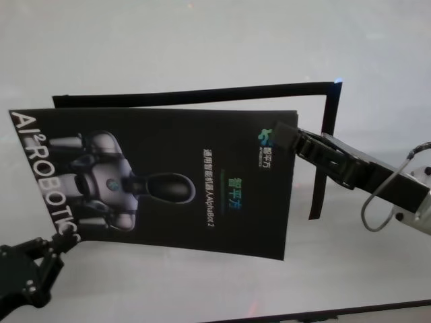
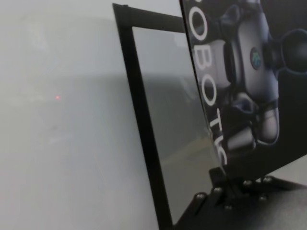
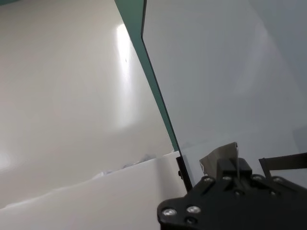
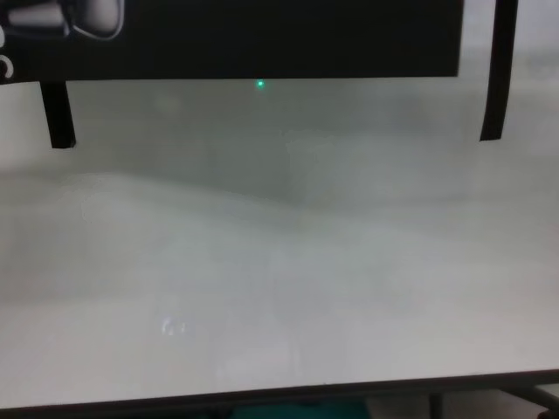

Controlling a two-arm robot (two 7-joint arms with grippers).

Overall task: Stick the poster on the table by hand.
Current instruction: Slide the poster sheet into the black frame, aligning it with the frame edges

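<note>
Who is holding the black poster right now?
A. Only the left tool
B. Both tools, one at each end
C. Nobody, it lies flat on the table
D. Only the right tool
B: the left tool pinches the poster's near left corner, while the right tool grips its right edge, above the table.

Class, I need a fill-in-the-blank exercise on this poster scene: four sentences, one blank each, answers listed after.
1. The poster is held by ____ end effectors.
2. The right end effector grips the edge beside the green ____.
3. The left end effector grips the corner nearest the big ____ lettering.
4. Black tape strips outline a frame on the white ____.

Answers: two; logo; white; table
</note>
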